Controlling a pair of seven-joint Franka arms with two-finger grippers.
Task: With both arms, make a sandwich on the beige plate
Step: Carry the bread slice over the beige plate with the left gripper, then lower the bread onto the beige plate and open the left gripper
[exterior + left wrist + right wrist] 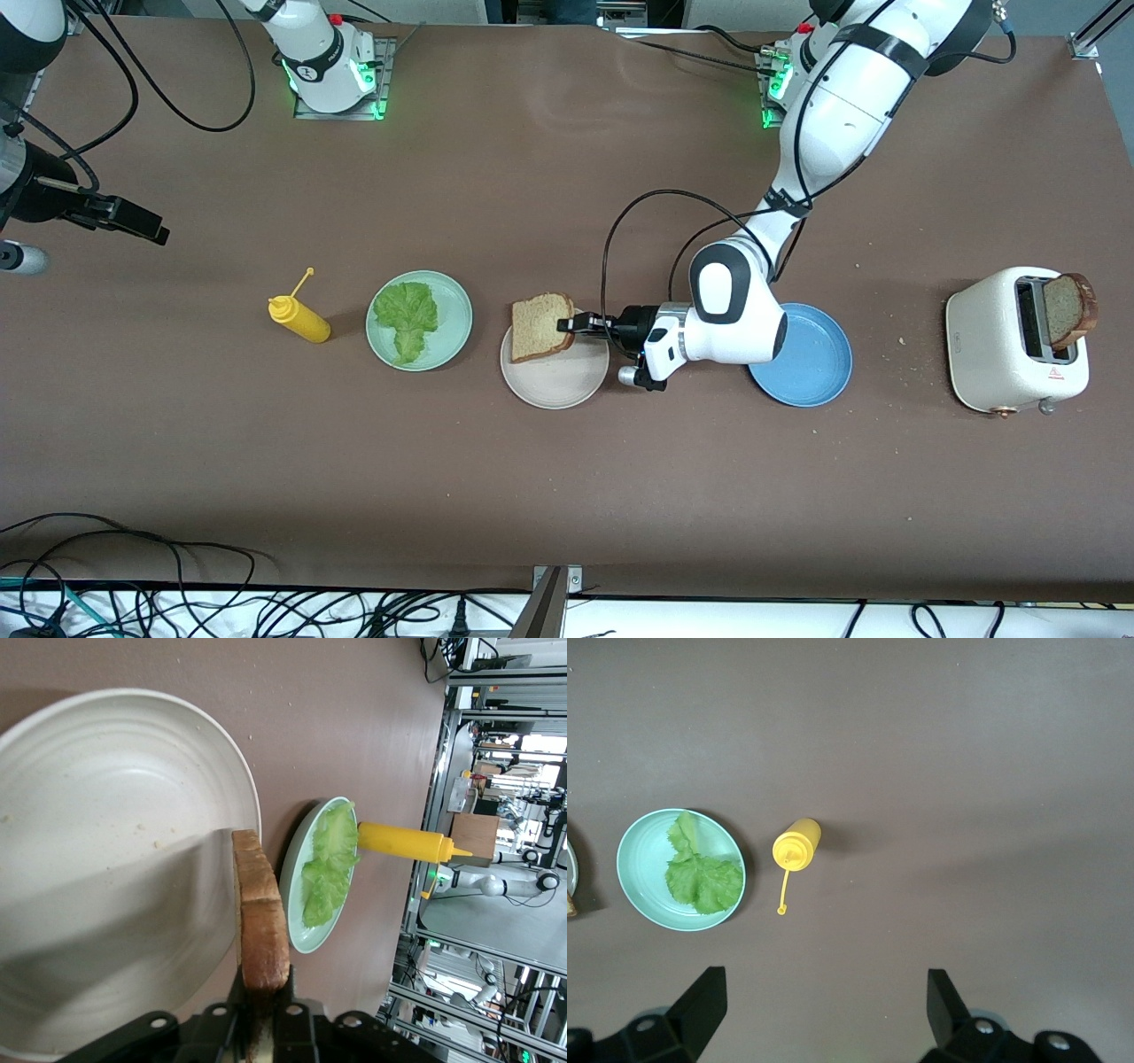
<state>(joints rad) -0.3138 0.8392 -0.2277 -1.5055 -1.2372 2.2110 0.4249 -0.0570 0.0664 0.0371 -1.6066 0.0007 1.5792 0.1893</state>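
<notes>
Gripping a bread slice (541, 327) by its crust, the left gripper (568, 323) holds it tilted over the beige plate (567, 386), at the plate's 11 o'clock. Lettuce (407, 316) lies on the green plate (453, 341). Right gripper (137, 221), fingers spread and empty, waits above bare table beside the mustard bottle (299, 318)
</notes>
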